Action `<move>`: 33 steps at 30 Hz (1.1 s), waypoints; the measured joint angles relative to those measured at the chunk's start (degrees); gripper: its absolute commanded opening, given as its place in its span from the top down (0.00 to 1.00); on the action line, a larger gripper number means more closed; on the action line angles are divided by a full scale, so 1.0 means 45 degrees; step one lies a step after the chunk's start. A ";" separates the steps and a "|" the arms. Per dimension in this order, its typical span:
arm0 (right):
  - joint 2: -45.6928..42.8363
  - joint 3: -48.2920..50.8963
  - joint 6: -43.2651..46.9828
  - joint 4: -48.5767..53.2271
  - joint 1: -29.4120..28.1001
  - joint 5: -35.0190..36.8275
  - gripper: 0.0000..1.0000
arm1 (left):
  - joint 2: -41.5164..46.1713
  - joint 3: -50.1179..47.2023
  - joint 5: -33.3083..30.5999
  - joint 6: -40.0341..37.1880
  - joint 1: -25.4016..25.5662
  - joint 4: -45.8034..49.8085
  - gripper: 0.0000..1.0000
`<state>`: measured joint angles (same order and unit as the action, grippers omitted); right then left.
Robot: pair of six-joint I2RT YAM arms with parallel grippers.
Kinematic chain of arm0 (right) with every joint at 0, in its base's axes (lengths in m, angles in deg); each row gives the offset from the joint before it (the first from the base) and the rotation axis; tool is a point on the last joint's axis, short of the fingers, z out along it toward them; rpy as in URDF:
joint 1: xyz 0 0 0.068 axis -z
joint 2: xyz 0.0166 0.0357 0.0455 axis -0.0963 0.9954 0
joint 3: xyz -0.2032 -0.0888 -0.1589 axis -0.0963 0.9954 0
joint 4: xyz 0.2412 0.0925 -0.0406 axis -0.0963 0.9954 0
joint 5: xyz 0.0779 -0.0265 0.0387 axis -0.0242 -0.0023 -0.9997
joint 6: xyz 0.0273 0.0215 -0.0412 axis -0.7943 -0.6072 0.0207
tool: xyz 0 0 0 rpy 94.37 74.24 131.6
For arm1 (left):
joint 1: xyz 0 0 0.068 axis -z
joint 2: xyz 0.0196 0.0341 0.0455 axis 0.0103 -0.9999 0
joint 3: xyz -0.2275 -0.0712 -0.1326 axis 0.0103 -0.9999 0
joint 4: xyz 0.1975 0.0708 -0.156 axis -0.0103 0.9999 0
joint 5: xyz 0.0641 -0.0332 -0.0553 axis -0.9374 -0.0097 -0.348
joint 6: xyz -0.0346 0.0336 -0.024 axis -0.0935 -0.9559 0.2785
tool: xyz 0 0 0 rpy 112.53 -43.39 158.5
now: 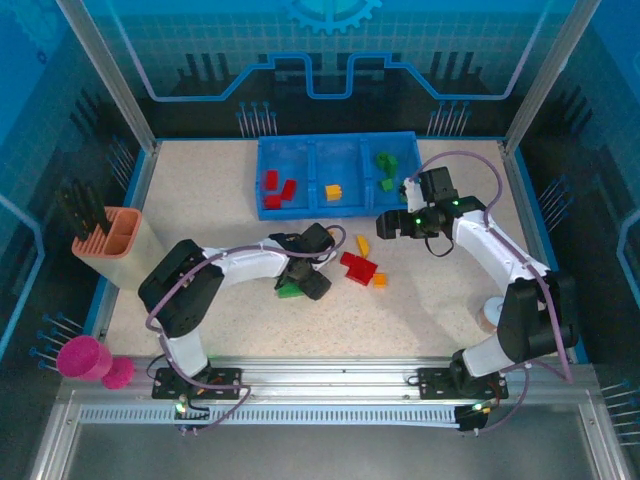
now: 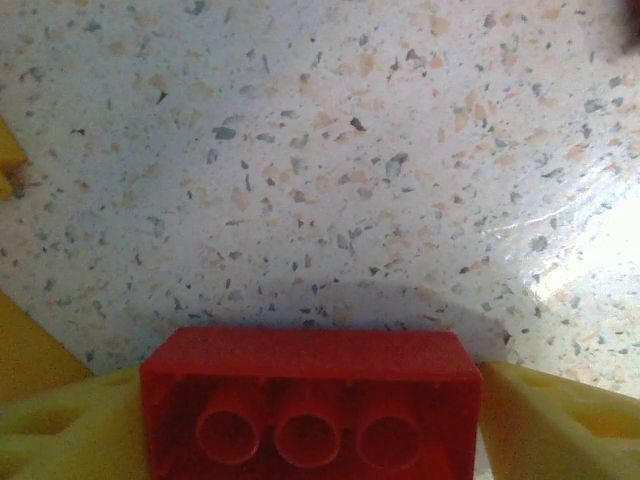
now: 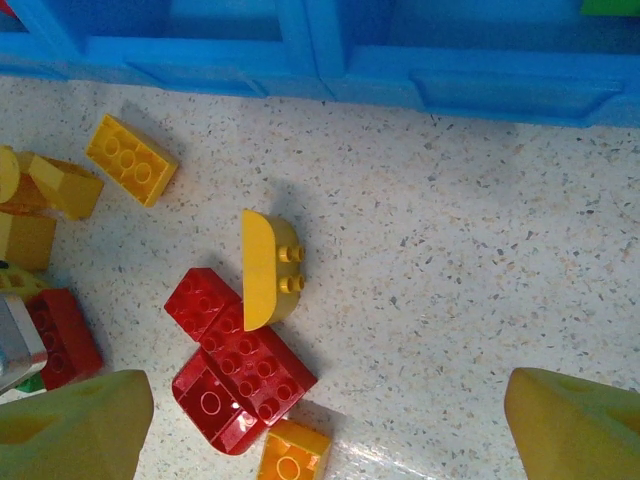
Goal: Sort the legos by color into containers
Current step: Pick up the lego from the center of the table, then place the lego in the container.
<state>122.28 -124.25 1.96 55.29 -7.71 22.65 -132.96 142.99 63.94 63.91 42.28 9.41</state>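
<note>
A speckled beige table (image 1: 430,310) stands inside blue walls (image 1: 330,60). The left claw (image 2: 310,420) is closing on a red brick (image 2: 300,365), hollow side up, yellow fingers (image 2: 70,430) against both ends. The right claw (image 3: 330,400) hangs wide open above loose red and yellow bricks (image 3: 245,365), just before the blue tray (image 1: 340,213). Its three compartments hold three red pieces (image 1: 288,188), one yellow piece (image 1: 333,192) and a few green pieces (image 1: 386,160).
</note>
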 measured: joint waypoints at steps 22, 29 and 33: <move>0.0515 0.0559 0.0189 -0.0544 -0.0389 0.0053 0.09 | 0.1511 0.3201 -0.1156 0.0928 -0.2837 0.0520 0.46; 0.1685 0.0369 0.0189 -0.0986 -0.1681 0.0627 0.09 | 0.0243 0.5474 -0.1763 0.0918 -0.4590 -0.0554 0.46; 0.2273 0.0199 0.0131 -0.1409 -0.2093 0.1214 0.10 | -0.1277 0.6324 -0.1768 0.0923 -0.4959 -0.0899 0.46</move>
<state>132.51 -123.35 2.55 48.95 -17.13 28.11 -138.71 171.45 55.99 68.06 19.97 5.36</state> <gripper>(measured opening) 0.903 0.620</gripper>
